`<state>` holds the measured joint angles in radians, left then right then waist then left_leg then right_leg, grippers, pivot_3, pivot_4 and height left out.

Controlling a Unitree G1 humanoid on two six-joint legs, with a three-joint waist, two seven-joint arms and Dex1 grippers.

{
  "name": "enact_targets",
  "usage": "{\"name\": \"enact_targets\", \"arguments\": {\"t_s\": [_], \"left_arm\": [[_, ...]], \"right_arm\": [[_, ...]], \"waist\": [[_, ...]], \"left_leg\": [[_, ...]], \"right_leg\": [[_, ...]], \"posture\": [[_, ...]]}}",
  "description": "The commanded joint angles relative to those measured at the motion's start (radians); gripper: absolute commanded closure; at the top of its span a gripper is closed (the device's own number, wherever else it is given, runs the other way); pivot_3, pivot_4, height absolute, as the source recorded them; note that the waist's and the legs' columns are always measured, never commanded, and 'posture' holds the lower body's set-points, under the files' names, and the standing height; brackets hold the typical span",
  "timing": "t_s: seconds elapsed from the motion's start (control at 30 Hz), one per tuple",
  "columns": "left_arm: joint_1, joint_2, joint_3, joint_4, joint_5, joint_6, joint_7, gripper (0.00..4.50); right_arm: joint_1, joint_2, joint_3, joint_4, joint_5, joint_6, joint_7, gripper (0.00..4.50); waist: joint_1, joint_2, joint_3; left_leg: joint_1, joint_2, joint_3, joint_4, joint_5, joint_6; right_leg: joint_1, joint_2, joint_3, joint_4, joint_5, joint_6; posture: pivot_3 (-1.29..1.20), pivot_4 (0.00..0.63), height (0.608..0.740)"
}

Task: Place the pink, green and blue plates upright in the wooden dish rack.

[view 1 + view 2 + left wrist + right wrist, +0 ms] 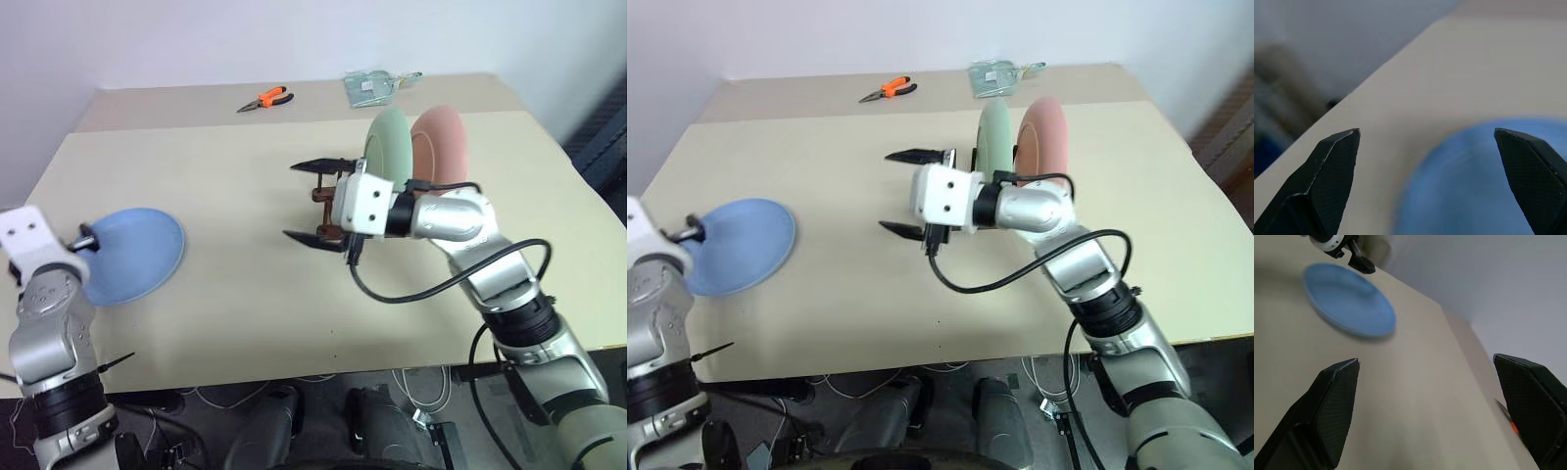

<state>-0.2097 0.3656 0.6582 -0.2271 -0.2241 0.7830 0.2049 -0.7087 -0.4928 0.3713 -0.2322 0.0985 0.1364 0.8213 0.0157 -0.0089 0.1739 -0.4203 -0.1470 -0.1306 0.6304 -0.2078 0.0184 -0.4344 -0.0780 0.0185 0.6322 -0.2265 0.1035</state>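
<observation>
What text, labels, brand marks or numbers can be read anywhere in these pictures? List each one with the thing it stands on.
None can be read.
The clear packet at the table's far edge may carry print, but it is too small to read.
The orange-handled pliers, the blue plate, the green plate and the pink plate show no markings.

Even, bright light with soft shadows; the left wrist view is motion-blurred.
</observation>
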Motion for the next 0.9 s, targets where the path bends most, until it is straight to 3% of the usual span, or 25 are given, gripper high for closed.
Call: {"name": "enact_targets", "arguments": {"t_s": [0.03, 0.17, 0.23, 0.37, 0.5, 0.7, 0.8, 0.9], "left_arm": [[0.022, -0.053, 0.076, -0.111, -0.071, 0.097, 0.011, 0.0], [0.028, -0.147, 0.156, -0.174, -0.159, 0.207, 0.034, 0.0], [0.014, -0.202, 0.198, -0.175, -0.219, 0.261, 0.043, 0.53], [-0.033, -0.244, 0.251, -0.156, -0.273, 0.282, 0.078, 2.3], [-0.068, -0.24, 0.257, -0.132, -0.291, 0.277, 0.092, 4.42], [-0.141, -0.137, 0.072, -0.187, -0.302, 0.161, -0.05, 4.47], [-0.304, -0.033, -0.139, -0.227, -0.278, 0.16, -0.118, 4.47], [-0.419, -0.013, -0.248, -0.237, -0.29, 0.193, -0.134, 4.47]], "right_arm": [[0.011, 0.019, -0.002, 0.008, -0.018, -0.05, 0.012, 0.05], [0.024, 0.027, -0.006, 0.02, -0.026, -0.064, 0.024, 0.05], [0.027, 0.026, -0.01, 0.025, -0.035, -0.07, 0.023, 0.0], [0.034, 0.028, -0.02, 0.018, -0.048, -0.07, 0.016, 0.0], [0.044, 0.019, -0.031, 0.011, -0.052, -0.054, 0.016, 0.0], [0.045, 0.003, -0.038, 0.013, -0.081, -0.051, 0.009, 0.0], [0.012, 0.013, -0.028, 0.044, -0.144, -0.126, -0.022, 0.0], [-0.026, 0.03, -0.006, 0.1, -0.211, -0.182, -0.052, 0.0]], "waist": [[0.0, -0.002, -0.001], [-0.003, -0.003, -0.002], [-0.004, -0.003, -0.002], [-0.002, -0.002, -0.002], [0.0, -0.003, -0.002], [0.0, -0.004, -0.002], [0.001, -0.007, 0.0], [-0.004, -0.007, 0.0]], "left_leg": [[0.0, 0.0, 0.0, 0.0, 0.0, 0.0], [0.001, 0.0, -0.001, 0.0, 0.0, 0.0], [0.001, 0.0, -0.001, -0.001, 0.0, 0.0], [0.003, 0.0, -0.001, -0.001, 0.0, -0.001], [0.004, 0.0, -0.001, -0.001, 0.0, -0.001], [0.006, 0.0, -0.001, -0.001, 0.0, -0.001], [0.006, 0.0, -0.001, -0.001, 0.0, -0.001], [0.005, -0.001, -0.001, -0.001, 0.002, -0.003]], "right_leg": [[0.0, 0.0, -0.001, 0.0, 0.0, 0.0], [0.001, 0.0, -0.001, 0.0, 0.0, 0.0], [0.004, 0.0, -0.001, 0.0, 0.0, 0.0], [0.005, 0.0, -0.001, 0.0, 0.0, 0.0], [0.006, 0.0, -0.001, 0.0, 0.0, 0.0], [0.007, 0.0, -0.002, 0.0, 0.0, 0.0], [0.007, 0.0, -0.001, 0.0, 0.0, 0.0], [0.008, 0.0, -0.002, 0.0, 0.0, 0.0]], "posture": [[0.0, 0.15, 0.729], [0.0, 0.15, 0.729], [0.0, 0.15, 0.729], [0.0, 0.15, 0.729], [0.0, 0.15, 0.729], [0.0, 0.15, 0.729], [0.0, 0.15, 0.729], [0.0, 0.15, 0.729]]}}
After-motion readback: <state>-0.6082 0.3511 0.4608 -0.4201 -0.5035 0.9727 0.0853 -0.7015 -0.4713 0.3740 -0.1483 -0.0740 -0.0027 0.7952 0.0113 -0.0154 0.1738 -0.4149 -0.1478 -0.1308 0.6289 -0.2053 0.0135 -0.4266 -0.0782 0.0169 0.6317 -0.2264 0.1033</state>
